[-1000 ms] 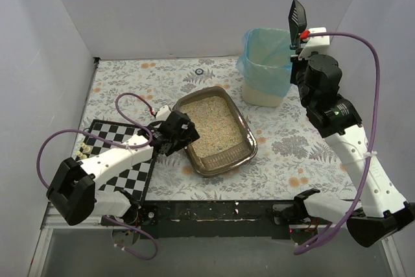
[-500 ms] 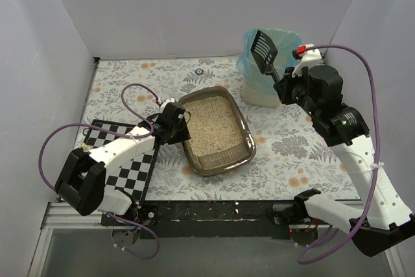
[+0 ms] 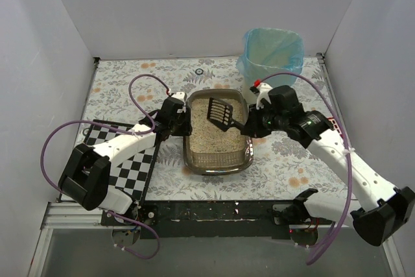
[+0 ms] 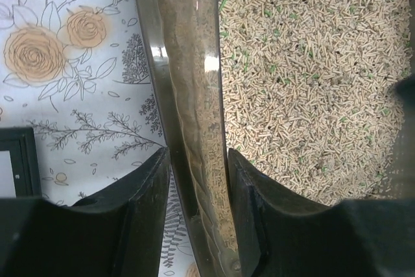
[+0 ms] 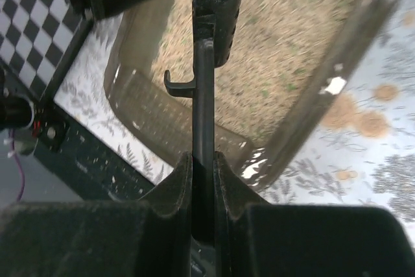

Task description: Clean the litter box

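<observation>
Right gripper [image 3: 249, 126] is clamped on the scoop [image 3: 220, 115] handle, head pointing left over the far half of the litter box [image 3: 217, 167], which lies just left of it, long axis near-to-far. We've got the left gripper [image 3: 175, 113] pinching its left wall.

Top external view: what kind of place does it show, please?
Likely a staged robot test booth, not a home: plain white walls box in a floral-covered table, with the litter box, a bagged bin and a checkerboard as props.

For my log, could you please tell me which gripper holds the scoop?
The right gripper holds the scoop; the left gripper clamps the litter box wall.
</observation>
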{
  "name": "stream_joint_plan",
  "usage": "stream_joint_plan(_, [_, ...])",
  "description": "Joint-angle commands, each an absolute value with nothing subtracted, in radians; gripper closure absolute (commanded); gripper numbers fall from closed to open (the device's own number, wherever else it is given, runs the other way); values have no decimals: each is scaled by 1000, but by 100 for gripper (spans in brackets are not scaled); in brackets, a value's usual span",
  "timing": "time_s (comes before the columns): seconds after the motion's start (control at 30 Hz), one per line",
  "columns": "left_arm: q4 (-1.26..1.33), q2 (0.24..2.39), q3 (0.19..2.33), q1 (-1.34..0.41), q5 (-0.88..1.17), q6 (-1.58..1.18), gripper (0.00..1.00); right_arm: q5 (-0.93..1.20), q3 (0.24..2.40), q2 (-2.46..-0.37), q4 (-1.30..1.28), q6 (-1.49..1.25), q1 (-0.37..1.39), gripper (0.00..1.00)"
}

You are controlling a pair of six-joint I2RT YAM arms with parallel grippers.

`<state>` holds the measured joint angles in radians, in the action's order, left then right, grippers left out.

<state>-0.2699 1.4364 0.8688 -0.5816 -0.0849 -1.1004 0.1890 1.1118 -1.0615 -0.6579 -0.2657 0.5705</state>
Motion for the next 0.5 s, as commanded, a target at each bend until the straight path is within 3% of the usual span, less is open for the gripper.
stream_joint_plan(0.0, [-213,1442,862,-588,44,-1015,100,227,1126,-1143,-653,-392,676,99])
stream_joint_plan(0.17, [-224,1454,842,-589,29,-1068,100,135,1193,-1296,-701,-555,704,99])
stream_joint_plan(0.47, [-175,1422,792,-589,34,-1088,100,322,1432,-1606,-707,-549,706,99])
